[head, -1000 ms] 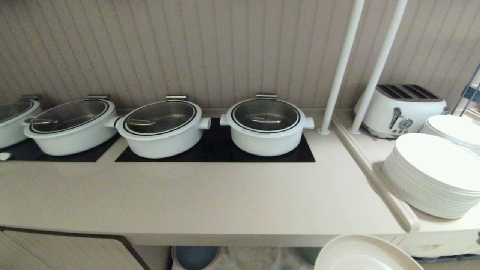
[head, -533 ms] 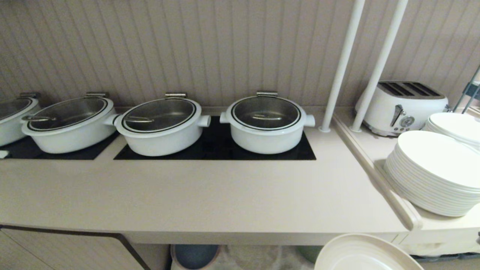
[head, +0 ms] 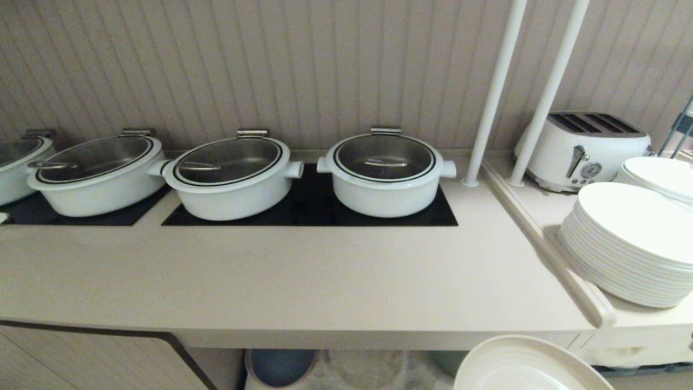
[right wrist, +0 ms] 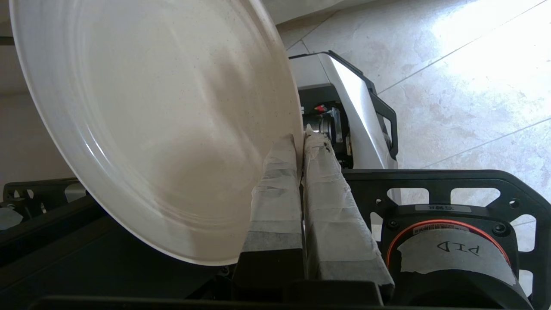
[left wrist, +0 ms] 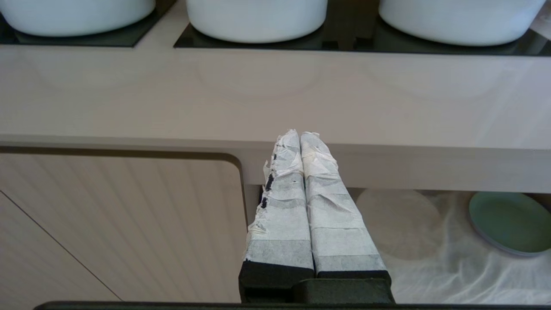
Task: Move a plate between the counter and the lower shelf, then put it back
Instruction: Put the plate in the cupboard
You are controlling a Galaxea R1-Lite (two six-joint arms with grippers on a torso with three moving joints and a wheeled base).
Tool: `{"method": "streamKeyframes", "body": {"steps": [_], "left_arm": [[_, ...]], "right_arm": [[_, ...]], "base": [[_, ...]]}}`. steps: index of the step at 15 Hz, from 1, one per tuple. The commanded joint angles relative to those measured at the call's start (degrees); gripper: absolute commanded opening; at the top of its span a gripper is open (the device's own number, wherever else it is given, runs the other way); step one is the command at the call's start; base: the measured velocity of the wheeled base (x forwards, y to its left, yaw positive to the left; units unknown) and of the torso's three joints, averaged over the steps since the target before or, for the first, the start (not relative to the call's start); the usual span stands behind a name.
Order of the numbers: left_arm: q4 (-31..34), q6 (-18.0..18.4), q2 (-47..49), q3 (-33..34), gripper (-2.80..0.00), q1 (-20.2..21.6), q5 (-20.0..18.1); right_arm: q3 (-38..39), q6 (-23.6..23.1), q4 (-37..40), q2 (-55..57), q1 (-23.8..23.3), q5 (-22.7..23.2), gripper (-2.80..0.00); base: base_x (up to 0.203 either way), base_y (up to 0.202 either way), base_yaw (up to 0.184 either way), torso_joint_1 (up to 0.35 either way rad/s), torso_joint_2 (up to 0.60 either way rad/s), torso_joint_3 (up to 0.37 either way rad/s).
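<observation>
From the head view we see the table [head: 281,281], a long pale-beige top with black hob panels [head: 314,208] at twelve o'clock carrying white lidded pots [head: 385,172]. The plate [head: 528,365] shows only as a cream arc at about five o'clock, out past the table's front edge and lower than its top, not resting on it. A stack of larger glossy white plates [head: 631,246] sits at three o'clock on the side top, beside a toaster [head: 584,151]. Neither arm appears here.

In the left wrist view the left end effector [left wrist: 300,134] hangs idle in front of the table's thick edge, its taped fingers pressed together on nothing. This view also opens up the lower shelf [left wrist: 447,262]: wrinkled white cloth, a green plate [left wrist: 510,221] at four o'clock, and a pale round shape whose identity we cannot make out.

The right wrist view gives what the others hide, the grip itself. The right end effector [right wrist: 300,138] pinches the plate [right wrist: 159,129] by its rim, fingers nearly meeting across the thin edge, with the disc tilted steeply and the tiled floor [right wrist: 452,86] behind it.

We judge the plate to be stiff, fairly light, smooth and breakable. A one-point rim pinch lets it swing or slip, so a deeper bite across the rim would hold better, and it should meet any surface gently and nearly flat.
</observation>
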Motion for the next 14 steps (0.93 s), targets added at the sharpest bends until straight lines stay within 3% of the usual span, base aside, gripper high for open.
{"method": "streamKeyframes", "body": {"steps": [1, 14], "left_arm": [[0.00, -0.02, -0.02, 0.00, -2.80, 0.00, -0.01], [-0.09, -0.02, -0.02, 0.00, -2.80, 0.00, -0.01]], "right_arm": [[0.07, 0.20, 0.19, -0.32, 0.04, 0.05, -2.80], [0.69, 0.38, 0.10, -0.53, 0.04, 0.23, -2.80]], "base": [[0.000, 0.000, 0.000, -0.124, 0.28, 0.145], [0.000, 0.000, 0.000, -0.146, 0.31, 0.162]]}}
